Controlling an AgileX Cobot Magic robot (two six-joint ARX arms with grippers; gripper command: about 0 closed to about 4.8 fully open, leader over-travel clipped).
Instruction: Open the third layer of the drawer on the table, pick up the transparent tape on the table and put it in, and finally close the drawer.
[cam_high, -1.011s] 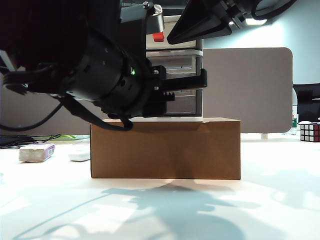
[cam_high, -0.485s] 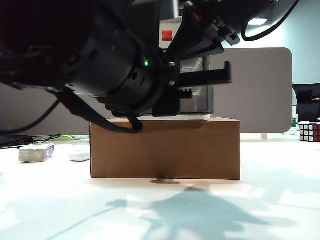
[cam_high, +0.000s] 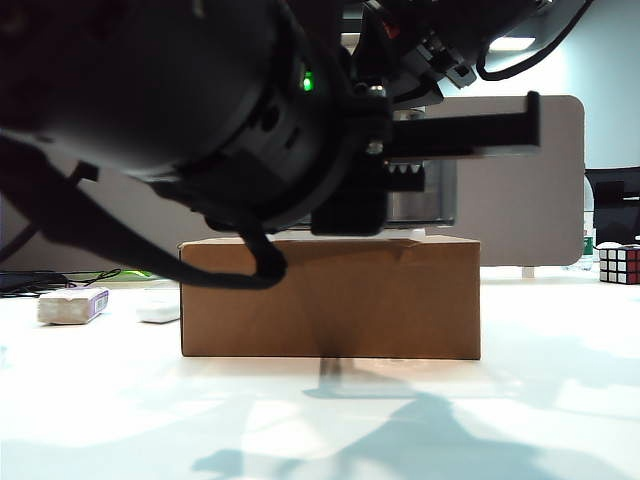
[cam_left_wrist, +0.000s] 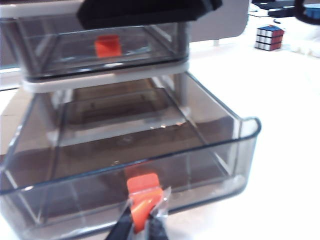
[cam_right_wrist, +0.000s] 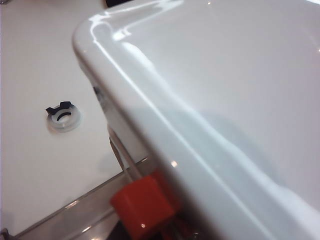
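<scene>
Motion since a second ago is plain in the exterior view: the dark bulk of the left arm has swung toward the right and closer to the camera, so it now fills most of the upper half, and its straight black finger (cam_high: 470, 125) reaches much farther right, across the pale board behind, than it did before. The drawer (cam_high: 425, 205) was visible above the cardboard box (cam_high: 330, 297) with one red handle showing; now only a sliver of its grey lower tier peeks out beneath the arm, at the box's top edge. The left wrist view shows why — the left gripper (cam_left_wrist: 142, 222) is pinched tight on the red-orange handle (cam_left_wrist: 143, 192) of the third layer (cam_left_wrist: 150, 165), and that smoky-grey tray stands pulled well out of the white frame, its long axis running from the frame toward the camera, handle end leading, open top up, nothing inside it. The tier above stays in, its own red handle showing through the plastic. The right gripper's fingertips are in none of the views, so whether it is wide or narrow cannot be told; its wrist camera looks along the cabinet's glossy white top past a red handle. The transparent tape (cam_right_wrist: 63, 118) lies flat on the table (cam_right_wrist: 35, 60) in that view, a little apart from the cabinet's corner. A Rubik's cube (cam_high: 619, 265) sits near the table's far right edge.
</scene>
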